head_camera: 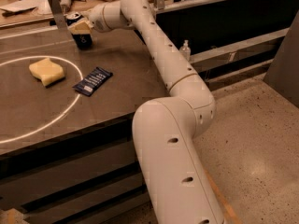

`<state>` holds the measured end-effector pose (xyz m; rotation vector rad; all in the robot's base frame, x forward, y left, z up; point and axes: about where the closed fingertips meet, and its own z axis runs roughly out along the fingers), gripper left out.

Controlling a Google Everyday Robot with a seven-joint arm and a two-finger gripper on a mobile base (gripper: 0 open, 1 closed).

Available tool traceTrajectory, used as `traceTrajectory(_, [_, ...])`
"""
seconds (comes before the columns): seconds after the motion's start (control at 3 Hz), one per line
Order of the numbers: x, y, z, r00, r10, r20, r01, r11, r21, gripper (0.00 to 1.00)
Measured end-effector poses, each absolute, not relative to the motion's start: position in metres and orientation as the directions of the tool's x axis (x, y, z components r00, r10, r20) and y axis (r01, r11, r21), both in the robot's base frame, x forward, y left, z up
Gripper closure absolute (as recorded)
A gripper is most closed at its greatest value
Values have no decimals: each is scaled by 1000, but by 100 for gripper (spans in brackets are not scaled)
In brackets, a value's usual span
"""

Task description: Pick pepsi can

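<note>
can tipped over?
No, the can is upright at the far side of the table, with the gripper at its top.

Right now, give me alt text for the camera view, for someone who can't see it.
The white arm reaches across a dark table, its gripper at the top of the upright pepsi can near the far edge. Nearer lie a yellow sponge and a flat blue wrapper.

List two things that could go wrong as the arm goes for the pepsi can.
The gripper sits at the top of the upright pepsi can; a high grasp might tip it or let it slip. The can stands near a metal post, which a lift could clip.
</note>
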<state>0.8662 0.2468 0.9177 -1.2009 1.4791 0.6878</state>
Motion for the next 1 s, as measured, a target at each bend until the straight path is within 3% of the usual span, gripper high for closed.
traceTrajectory(0.33, [863,230,940,84,-322,-943,-921,337,-197,100])
traceTrajectory(1.0, [852,212,976,124,-315,-941,-913,336,-232,100])
